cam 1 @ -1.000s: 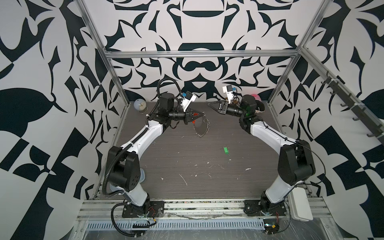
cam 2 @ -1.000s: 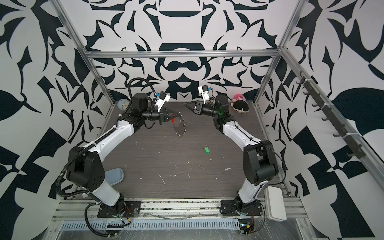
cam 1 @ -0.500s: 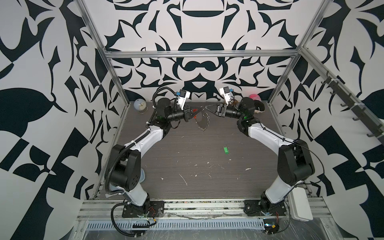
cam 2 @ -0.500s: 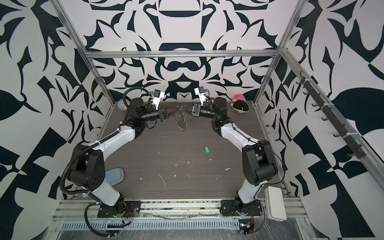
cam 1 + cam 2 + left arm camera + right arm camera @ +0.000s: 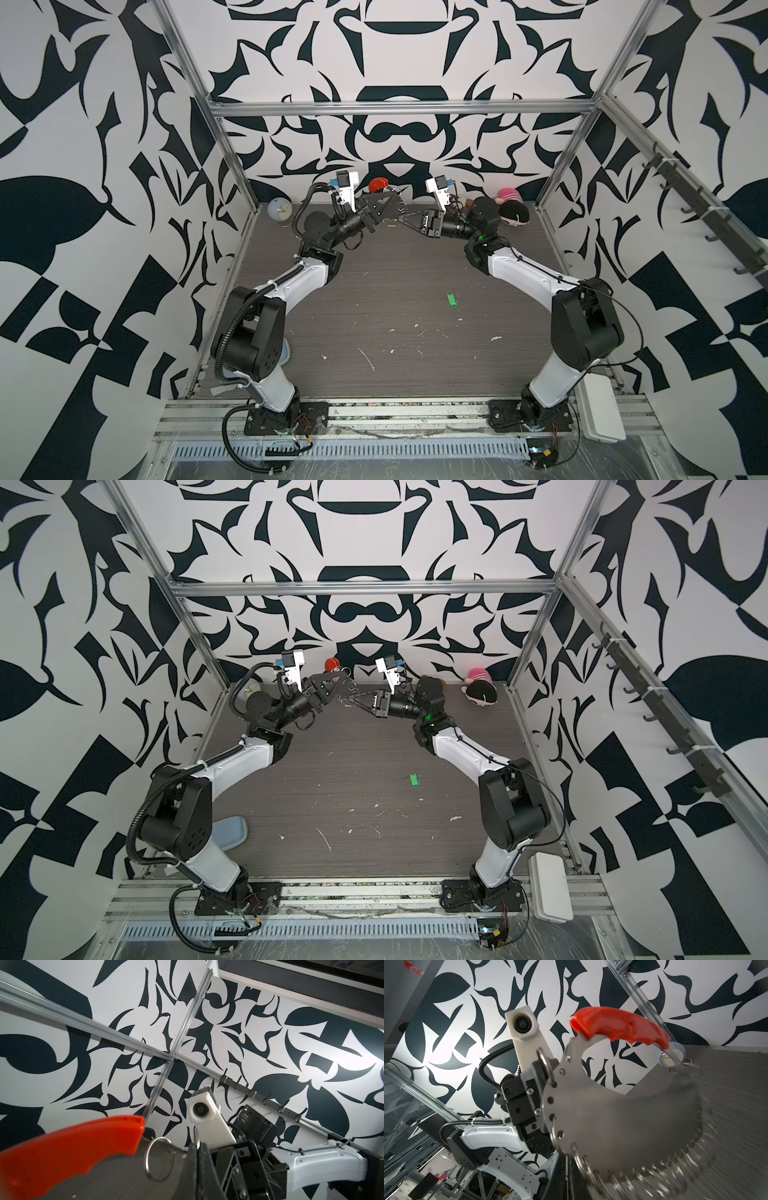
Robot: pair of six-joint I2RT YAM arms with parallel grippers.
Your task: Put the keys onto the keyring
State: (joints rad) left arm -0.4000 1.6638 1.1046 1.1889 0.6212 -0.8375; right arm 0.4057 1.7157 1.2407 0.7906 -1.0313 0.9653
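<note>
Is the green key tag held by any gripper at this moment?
No, the green key tag lies free on the table, with nothing touching it.

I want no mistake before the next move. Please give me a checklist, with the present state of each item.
1. Left gripper holds keyring: ok, shut on its edge.
2. Right gripper at keyring: ok, shut at the ringed rim.
3. Key in a gripper: not ok, it lies on the table, apart from both.
4. A ring opened for the key: cannot tell.
</note>
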